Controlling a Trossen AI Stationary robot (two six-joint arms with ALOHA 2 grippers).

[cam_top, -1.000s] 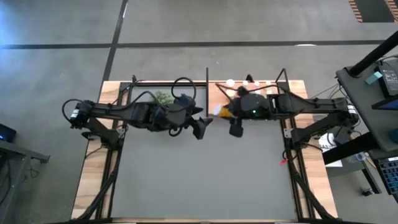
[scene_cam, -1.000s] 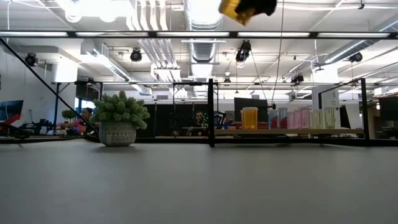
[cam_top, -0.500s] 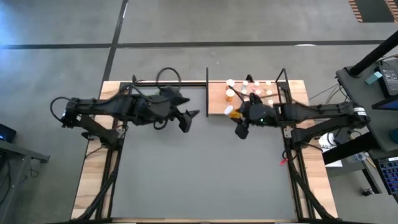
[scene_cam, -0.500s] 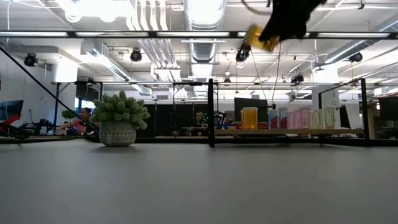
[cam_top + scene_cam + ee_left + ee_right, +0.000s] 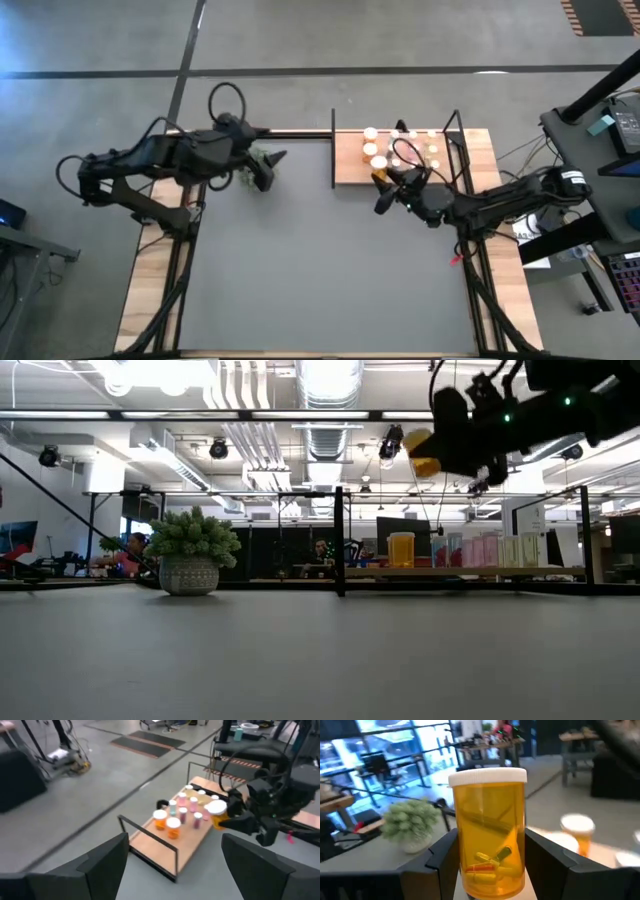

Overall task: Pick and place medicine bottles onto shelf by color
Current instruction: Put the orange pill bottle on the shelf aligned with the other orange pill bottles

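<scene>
So we've got the right gripper [image 5: 381,196] clamped on a big orange pill bottle [image 5: 490,832] with a white cap, and it's hanging in the air just off the near edge of the wooden shelf [image 5: 349,168], well above the grey tabletop [image 5: 320,270]. In the right wrist view the bottle sits squarely between the two fingers, cap at the top and pills piled at the bottom, so relative to the gripper its long axis runs cap-to-base across the fingers. In the low view, too, the bottle [image 5: 424,452] looks close to upright, cap end up, leaning only somewhat. The job now, as we read it, is to set it down with the other orange bottles [image 5: 373,152] at the shelf's left end, not among the pink vials [image 5: 182,800] further along. To do that well we'd keep the wrist turned so the base faces the board, come in over the black rail, lower slowly into a free spot beside the orange ones, and only let go once the base is flat, because a tilted release could roll it into its neighbours. The left gripper [image 5: 270,172] is spread wide and holding nothing, still drawing back to the left, high over the potted plant [image 5: 191,550].
</scene>
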